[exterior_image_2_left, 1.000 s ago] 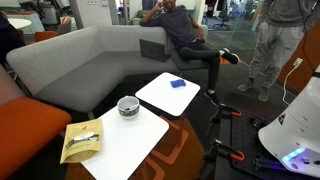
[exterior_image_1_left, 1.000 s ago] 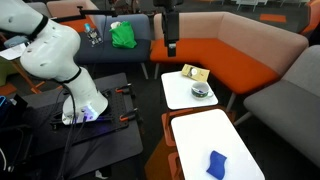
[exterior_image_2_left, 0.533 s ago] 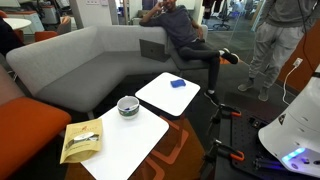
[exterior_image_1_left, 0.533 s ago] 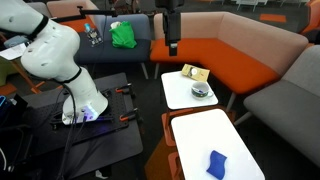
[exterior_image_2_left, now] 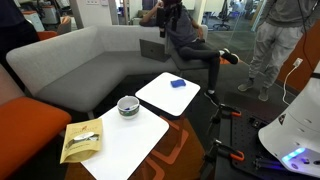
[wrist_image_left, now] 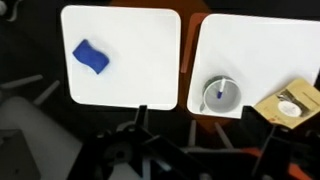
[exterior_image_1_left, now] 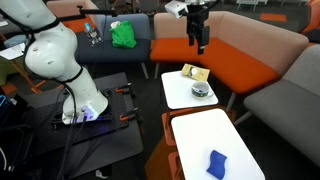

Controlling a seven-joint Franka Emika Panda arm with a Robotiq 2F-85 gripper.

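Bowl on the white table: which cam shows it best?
Wrist view: the bowl is seen from straight above, with its whole rim and inside unobstructed. Both exterior views show it smaller and at an angle, mostly its side wall, and the inside is only partly visible.

Two desks side by side, a narrow gap between them. In the wrist view, the left desk (wrist_image_left: 130, 60) carries a pad (wrist_image_left: 90, 56) toward its upper-left corner. The right desk (wrist_image_left: 255, 45) carries a bowl (wrist_image_left: 223, 95) at its lower-left corner, with a packet (wrist_image_left: 287, 103) just right of the bowl, apart from it. In an exterior view, your claw (exterior_image_1_left: 201, 44) hangs over the sofa (exterior_image_1_left: 240, 55) behind the bowl's desk, well above everything.
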